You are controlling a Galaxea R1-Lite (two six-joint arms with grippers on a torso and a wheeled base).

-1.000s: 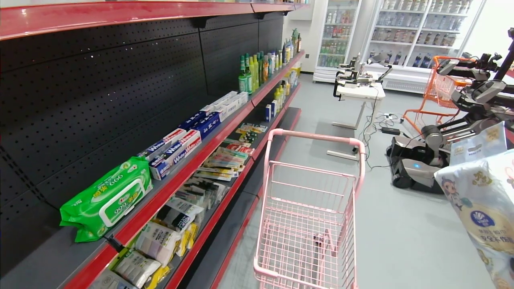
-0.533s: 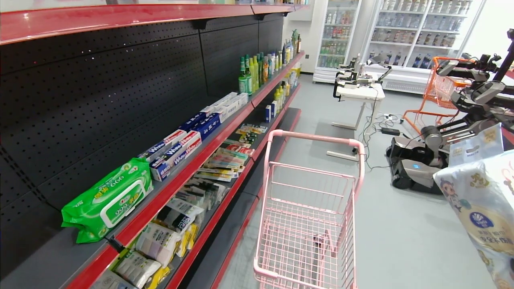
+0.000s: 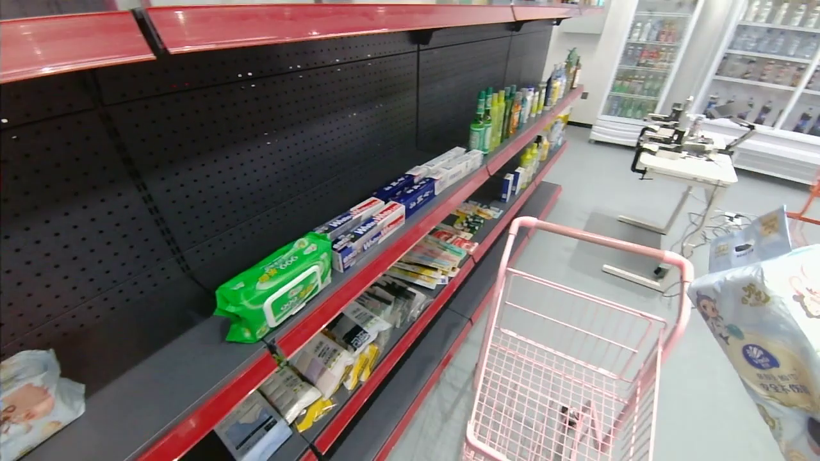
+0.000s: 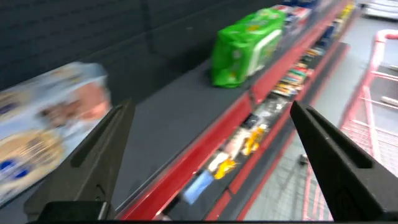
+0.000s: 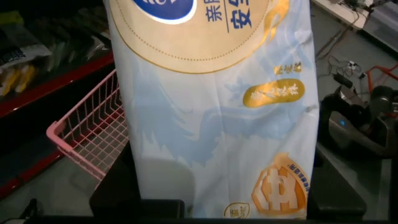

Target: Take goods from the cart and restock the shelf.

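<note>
Holding a soft pack [image 3: 759, 333] clamped in the right gripper [image 5: 224, 183], up beside the cart [image 3: 602, 232].
Likely bulky, light, squashy, slick film; best gripped mid-body. Left gripper [image 4: 210, 112] has jaws spread, empty, over the shelf [image 3: 179, 378].

We see a pink cart [image 3: 602, 241] beside the red-edged shelf [image 3: 160, 378], where a green wipes pack [image 3: 275, 288] lies beside toothpaste boxes [image 3: 366, 227]. A white printed pack [image 3: 762, 339] hangs right of the cart; a pale pack [image 3: 35, 400] lies at the shelf's left end.
</note>
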